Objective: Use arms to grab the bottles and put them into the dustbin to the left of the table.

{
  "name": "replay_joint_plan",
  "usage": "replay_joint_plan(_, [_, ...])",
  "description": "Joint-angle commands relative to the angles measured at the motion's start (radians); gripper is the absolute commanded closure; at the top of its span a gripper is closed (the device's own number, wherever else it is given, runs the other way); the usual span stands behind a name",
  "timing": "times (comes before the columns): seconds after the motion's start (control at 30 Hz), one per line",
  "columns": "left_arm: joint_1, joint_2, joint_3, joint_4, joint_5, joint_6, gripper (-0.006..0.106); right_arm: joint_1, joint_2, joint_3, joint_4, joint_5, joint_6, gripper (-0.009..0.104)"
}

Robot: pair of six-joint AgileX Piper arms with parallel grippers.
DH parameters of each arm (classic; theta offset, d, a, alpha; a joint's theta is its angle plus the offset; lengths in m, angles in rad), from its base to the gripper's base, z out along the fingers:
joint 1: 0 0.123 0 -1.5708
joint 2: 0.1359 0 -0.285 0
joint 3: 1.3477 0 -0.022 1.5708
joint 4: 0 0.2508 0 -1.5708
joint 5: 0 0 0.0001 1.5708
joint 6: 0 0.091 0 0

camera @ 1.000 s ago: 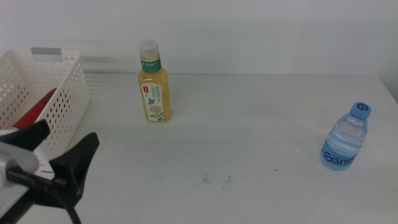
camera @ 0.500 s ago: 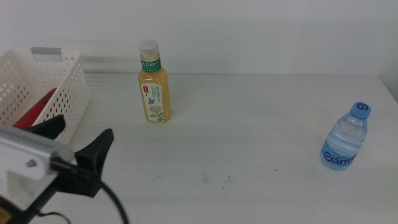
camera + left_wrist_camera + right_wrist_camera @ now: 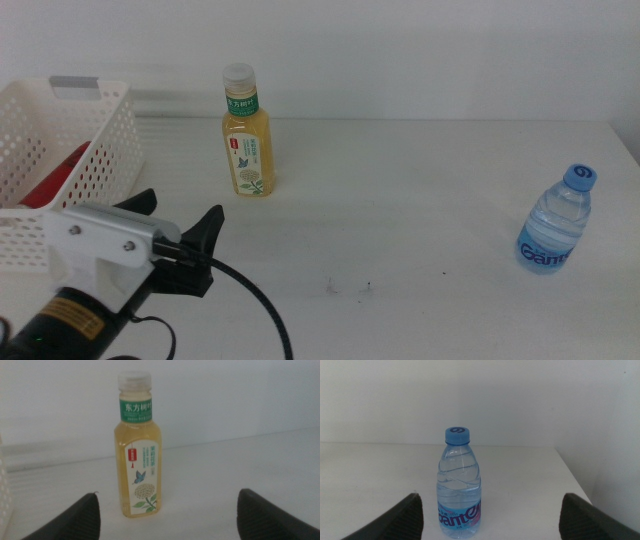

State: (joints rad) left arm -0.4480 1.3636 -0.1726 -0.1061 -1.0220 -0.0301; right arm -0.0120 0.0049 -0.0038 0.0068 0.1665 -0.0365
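The yellow tea bottle (image 3: 246, 133) stands upright on the table (image 3: 420, 210), white cap up, toward the far edge and left of centre, so its long axis runs straight up from the top. It is just to the right of the dustbin (image 3: 62, 160), apart from it, at the table's left end. Inside the bin something red (image 3: 58, 173) shows through the perforated wall, most likely the can, already dropped in.

From the bottle, the left gripper (image 3: 172, 230) lies toward the near left part of the table, in front of the bin's near corner. Its two dark jaws are spread wide with nothing between them. In the left wrist view the tea bottle (image 3: 137, 445) sits upright, a little toward one jaw rather than dead centre, and both jaw tips are well short of it. I'd judge a level push forward, nudged slightly to centre it, would bring the jaws either side of the body below the green label.

The small water bottle (image 3: 558, 221) stands upright near the right edge, well apart from the tea bottle. The right gripper (image 3: 490, 522) is out of the middle view; its wrist camera shows the water bottle (image 3: 459, 490) ahead between widely parted, empty jaws, so that arm is clearly the nearer one for it.
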Motion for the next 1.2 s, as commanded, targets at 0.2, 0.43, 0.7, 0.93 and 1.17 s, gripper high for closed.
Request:
replay_joint_plan(0.2, [-0.006,0.232,-0.107,0.024,-0.126,-0.042,0.007,-0.008,-0.005,0.004,-0.007,-0.009,-0.006,0.020])
replay_joint_plan(0.43, [-0.006,0.353,-0.234,0.004,-0.126,-0.039,0.007,-0.008,-0.005,0.004,-0.007,-0.009,-0.006,0.020])
replay_joint_plan(0.7, [0.006,0.455,-0.340,-0.031,-0.111,-0.039,0.007,-0.008,-0.005,0.004,-0.007,-0.009,-0.006,0.020])
replay_joint_plan(0.93, [0.051,0.511,-0.404,0.004,-0.101,-0.039,0.007,-0.008,-0.005,0.004,-0.007,-0.009,-0.006,0.020])
replay_joint_plan(1.17, [0.071,0.569,-0.470,0.024,-0.081,-0.039,0.007,-0.008,-0.005,0.004,-0.007,-0.009,-0.006,0.020])
